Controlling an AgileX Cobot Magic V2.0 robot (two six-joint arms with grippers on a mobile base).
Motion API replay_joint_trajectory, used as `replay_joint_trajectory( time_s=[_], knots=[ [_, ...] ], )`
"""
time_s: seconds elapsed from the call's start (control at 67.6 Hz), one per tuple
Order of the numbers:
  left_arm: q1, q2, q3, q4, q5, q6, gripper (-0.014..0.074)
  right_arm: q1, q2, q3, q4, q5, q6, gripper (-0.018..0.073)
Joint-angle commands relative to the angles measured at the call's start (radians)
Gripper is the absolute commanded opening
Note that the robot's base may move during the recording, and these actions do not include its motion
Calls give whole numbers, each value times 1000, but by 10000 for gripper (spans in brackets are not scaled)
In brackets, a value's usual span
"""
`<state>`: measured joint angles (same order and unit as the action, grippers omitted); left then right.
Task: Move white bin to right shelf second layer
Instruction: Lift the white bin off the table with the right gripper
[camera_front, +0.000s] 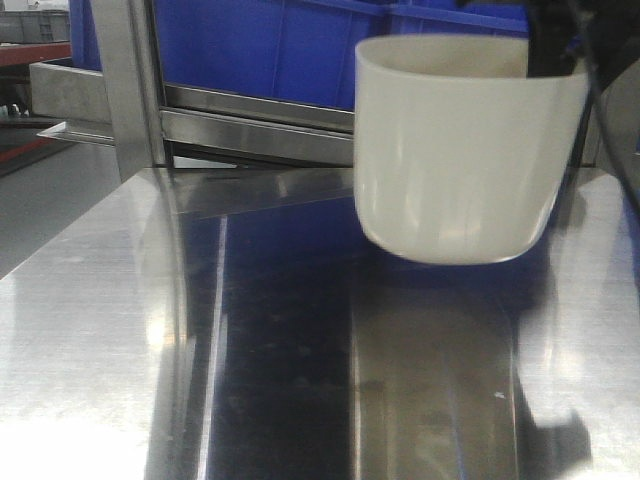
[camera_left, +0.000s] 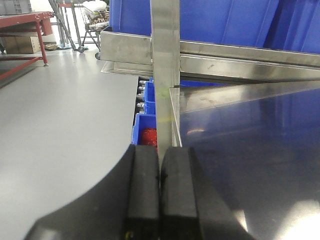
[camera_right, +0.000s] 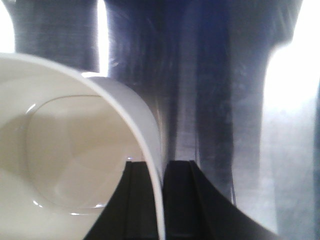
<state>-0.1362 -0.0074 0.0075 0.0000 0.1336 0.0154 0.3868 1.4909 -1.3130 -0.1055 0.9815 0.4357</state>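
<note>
Front-facing view: white bin hangs upright just above the steel counter, near the rack rail and blue crates. Right jaws pinch its rim wall, one inside, one outside. Left jaws are closed on nothing. Risks: the glossy wall could slip from the one-sided pinch, or the bin could knock the rail on the way over.
</note>
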Motion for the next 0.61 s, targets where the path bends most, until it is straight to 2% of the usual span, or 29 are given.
replay_joint_trajectory(
  time_s=[0.0,0.237,0.34,0.444,0.591],
  knots=[
    [-1,-15,37,0,-86,-3,85,-49,-121,54,39,-126,-126,46],
    [-1,-15,37,0,-86,-3,85,-254,-361,344,105,-292,-284,46],
    [-1,-15,37,0,-86,-3,85,-362,-469,460,183,-355,-420,46],
    [-1,-15,37,0,-86,-3,85,-413,-553,532,219,-387,-505,46],
    [-1,-15,37,0,-86,-3,85,-420,-652,593,219,-395,-512,46]
  ],
)
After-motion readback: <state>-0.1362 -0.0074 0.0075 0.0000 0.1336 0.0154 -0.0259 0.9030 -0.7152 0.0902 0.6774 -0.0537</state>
